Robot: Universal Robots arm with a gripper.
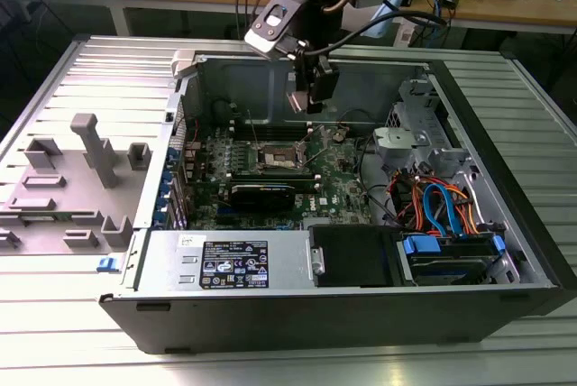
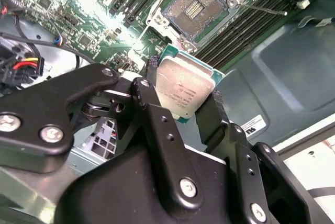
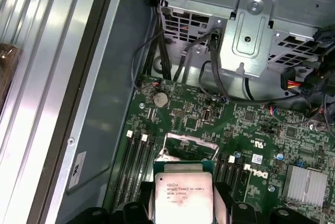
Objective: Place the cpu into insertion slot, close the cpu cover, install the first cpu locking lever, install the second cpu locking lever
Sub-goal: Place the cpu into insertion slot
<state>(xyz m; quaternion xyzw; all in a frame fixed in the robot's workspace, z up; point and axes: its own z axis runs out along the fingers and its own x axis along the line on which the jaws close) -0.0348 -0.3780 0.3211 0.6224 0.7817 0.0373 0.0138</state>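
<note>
My gripper (image 1: pixel 311 97) hangs inside the open computer case, above the green motherboard (image 1: pixel 343 179). It is shut on the cpu (image 2: pixel 183 85), a small square chip with a silver-grey top, held by two opposite edges between black fingers (image 2: pixel 152 101). The chip (image 3: pixel 183 192) hangs well above the insertion slot (image 2: pixel 194 5), whose contact field lies bare. The slot (image 1: pixel 275 157) is below and to the exterior view's left of the gripper. The cpu cover (image 3: pixel 191 145) shows as a shiny metal frame at the slot, seemingly raised. A thin locking lever (image 2: pixel 261 8) sticks out beside the slot.
A long black card (image 1: pixel 270 195) lies in front of the slot, with memory slots (image 2: pixel 246 22) beside it. The power supply (image 1: pixel 230 264) fills the case front. A drive cage (image 1: pixel 424 129) and coloured cables (image 1: pixel 442 206) sit at the exterior view's right; a grey fixture (image 1: pixel 86 179) stands outside.
</note>
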